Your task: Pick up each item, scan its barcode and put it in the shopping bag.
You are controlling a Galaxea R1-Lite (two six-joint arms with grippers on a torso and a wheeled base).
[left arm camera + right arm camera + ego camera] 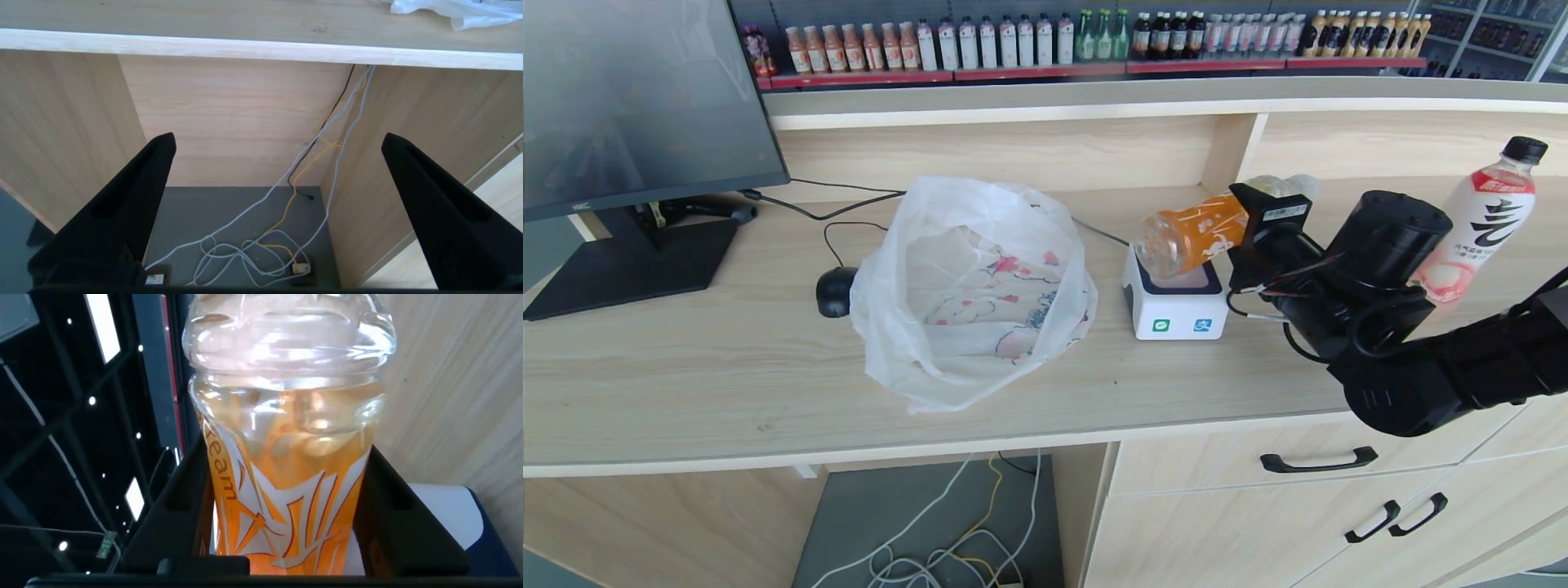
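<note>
We see the right gripper (1248, 233) with its fingers (184, 514) clamped on the orange bottle (1188, 237), which is held tilted just above the scanner (1176, 314) on the desk (727, 367). The bag (972, 286) sits open beside the scanner, and a 2nd bottle (1478, 220) stands farther right. The left gripper (278, 204) is held higher than the desk edge — fingers spread wide, holding nothing.

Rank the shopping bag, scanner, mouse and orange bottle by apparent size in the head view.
1. shopping bag
2. orange bottle and scanner: too alike to rank, the bottle partly hidden by the right claw
3. mouse
</note>
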